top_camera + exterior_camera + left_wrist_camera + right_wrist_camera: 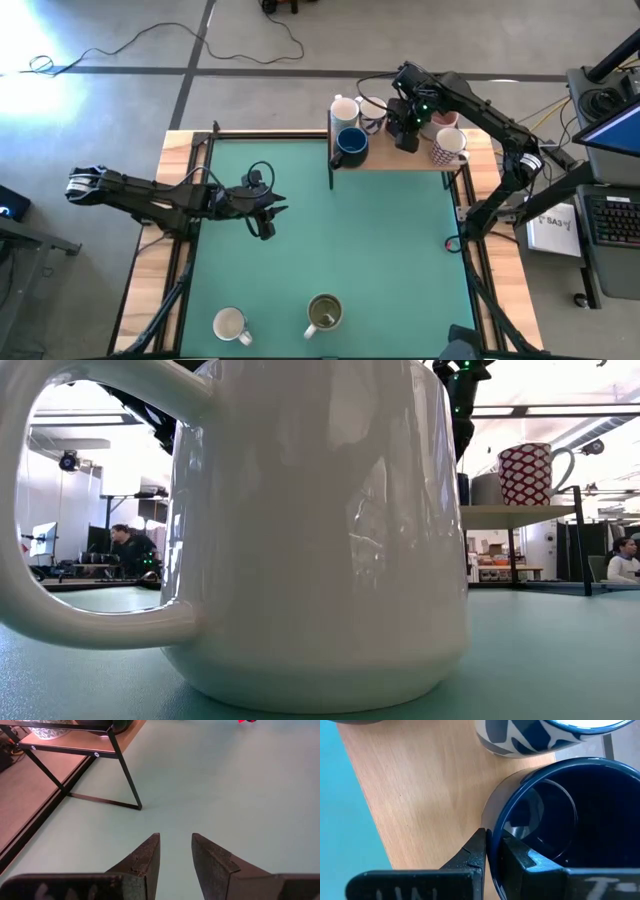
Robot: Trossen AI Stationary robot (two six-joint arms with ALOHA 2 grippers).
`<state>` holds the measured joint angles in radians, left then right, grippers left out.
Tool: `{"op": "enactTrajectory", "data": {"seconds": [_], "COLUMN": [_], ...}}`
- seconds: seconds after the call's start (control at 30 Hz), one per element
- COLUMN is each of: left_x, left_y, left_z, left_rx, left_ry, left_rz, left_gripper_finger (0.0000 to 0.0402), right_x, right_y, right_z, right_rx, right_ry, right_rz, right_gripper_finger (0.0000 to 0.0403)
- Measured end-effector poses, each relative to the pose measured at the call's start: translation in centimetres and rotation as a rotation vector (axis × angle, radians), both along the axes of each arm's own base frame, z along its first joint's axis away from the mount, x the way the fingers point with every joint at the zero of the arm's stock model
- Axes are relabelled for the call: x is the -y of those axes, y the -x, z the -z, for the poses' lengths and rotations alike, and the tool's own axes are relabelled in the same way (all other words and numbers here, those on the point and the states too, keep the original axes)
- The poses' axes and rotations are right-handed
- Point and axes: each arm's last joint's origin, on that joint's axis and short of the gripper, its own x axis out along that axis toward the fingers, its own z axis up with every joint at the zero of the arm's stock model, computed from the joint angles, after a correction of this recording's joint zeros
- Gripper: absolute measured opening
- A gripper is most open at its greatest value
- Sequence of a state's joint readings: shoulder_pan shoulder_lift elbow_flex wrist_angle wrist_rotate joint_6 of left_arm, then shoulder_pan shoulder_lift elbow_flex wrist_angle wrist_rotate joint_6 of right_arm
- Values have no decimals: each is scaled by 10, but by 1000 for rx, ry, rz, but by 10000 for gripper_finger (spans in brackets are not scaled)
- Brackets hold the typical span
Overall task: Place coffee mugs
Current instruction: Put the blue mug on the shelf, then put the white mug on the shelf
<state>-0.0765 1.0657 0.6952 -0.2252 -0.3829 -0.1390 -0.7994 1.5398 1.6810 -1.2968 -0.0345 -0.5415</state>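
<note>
My right gripper is over the wooden shelf at the table's far edge, shut on a navy mug. In the high view the gripper hides that mug. Other mugs stand on the shelf: a second navy one, a white one, a blue-patterned white one, a red-patterned one and a pink-inside one. A white mug and an olive-inside white one stand on the mat near the near edge. My left gripper hovers open over the mat's left part, with nothing between its fingers. My right gripper pinches the navy mug's rim, with one finger outside the wall and the other inside the hollow. The fingers come from above, pointing down. The mug is upright over the shelf board; I cannot tell whether its base rests there.
The shelf stands on thin black metal legs on the green mat. The near white mug fills most of the low view. Wooden strips and black rails border the mat. People sit in the room behind the table.
</note>
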Motion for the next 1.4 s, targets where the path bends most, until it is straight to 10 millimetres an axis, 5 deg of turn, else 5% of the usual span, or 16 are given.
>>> {"op": "enactTrajectory", "data": {"seconds": [0.37,0.97,1.23,1.4], "left_x": [0,0,0,0], "left_y": [0,0,0,0], "left_z": [0,0,0,0], "left_rx": [0,1,10,18], "left_ry": [0,0,25,47], "left_rz": [0,0,-16,-31], "left_gripper_finger": [95,95,95,95], "right_x": [0,-7,-21,-49], "right_y": [1,6,-1,-16], "right_z": [-1,-38,-39,-35], "right_rx": [-3,118,134,93], "right_ry": [8,44,-43,-105], "right_rz": [11,154,287,256], "right_gripper_finger": [49,50,49,49]}}
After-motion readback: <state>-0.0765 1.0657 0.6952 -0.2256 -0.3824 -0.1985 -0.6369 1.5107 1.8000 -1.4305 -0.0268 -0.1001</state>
